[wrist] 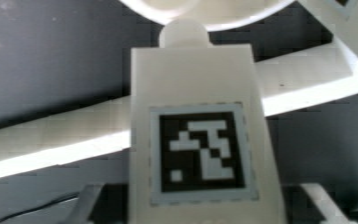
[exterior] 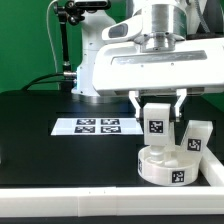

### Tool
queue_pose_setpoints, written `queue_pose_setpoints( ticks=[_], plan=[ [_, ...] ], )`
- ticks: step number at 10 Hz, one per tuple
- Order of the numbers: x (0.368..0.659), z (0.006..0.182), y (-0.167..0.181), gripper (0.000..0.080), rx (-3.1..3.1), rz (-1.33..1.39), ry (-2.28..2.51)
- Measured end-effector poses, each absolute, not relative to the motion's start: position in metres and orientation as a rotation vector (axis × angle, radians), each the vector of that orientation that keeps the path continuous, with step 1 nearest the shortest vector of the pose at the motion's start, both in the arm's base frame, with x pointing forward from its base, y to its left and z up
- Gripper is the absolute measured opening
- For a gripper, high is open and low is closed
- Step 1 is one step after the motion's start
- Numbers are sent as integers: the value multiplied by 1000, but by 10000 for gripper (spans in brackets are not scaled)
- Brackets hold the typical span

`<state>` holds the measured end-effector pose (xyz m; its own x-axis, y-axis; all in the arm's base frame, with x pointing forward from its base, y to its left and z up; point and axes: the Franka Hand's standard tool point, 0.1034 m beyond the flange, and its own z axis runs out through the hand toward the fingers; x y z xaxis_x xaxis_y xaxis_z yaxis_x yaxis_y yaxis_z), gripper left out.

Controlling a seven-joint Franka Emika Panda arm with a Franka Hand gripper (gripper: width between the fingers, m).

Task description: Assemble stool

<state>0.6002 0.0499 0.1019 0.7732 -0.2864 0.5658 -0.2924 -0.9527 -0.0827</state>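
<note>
The round white seat [exterior: 166, 166] lies on the black table at the exterior view's right, with a tag on its rim. My gripper [exterior: 157, 118] is shut on a white block leg [exterior: 157, 122] with a square tag, holding it upright just above the seat. In the wrist view the leg [wrist: 197, 120] fills the middle, its tag facing the camera, its far end reaching toward the seat [wrist: 202, 10]. My fingers [wrist: 91, 200] press it from both sides. One more leg leans behind the seat on the right.
The marker board [exterior: 97, 126] lies flat on the table to the left of the seat. The white robot base [exterior: 95, 60] stands behind it. A white rail [exterior: 212, 172] borders the table's right edge, close to the seat.
</note>
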Motion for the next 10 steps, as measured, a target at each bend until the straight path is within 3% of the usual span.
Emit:
queue_pose_setpoints(
  ticks=[10],
  plan=[
    [583,87,52,340,2941,911,-437]
  ],
)
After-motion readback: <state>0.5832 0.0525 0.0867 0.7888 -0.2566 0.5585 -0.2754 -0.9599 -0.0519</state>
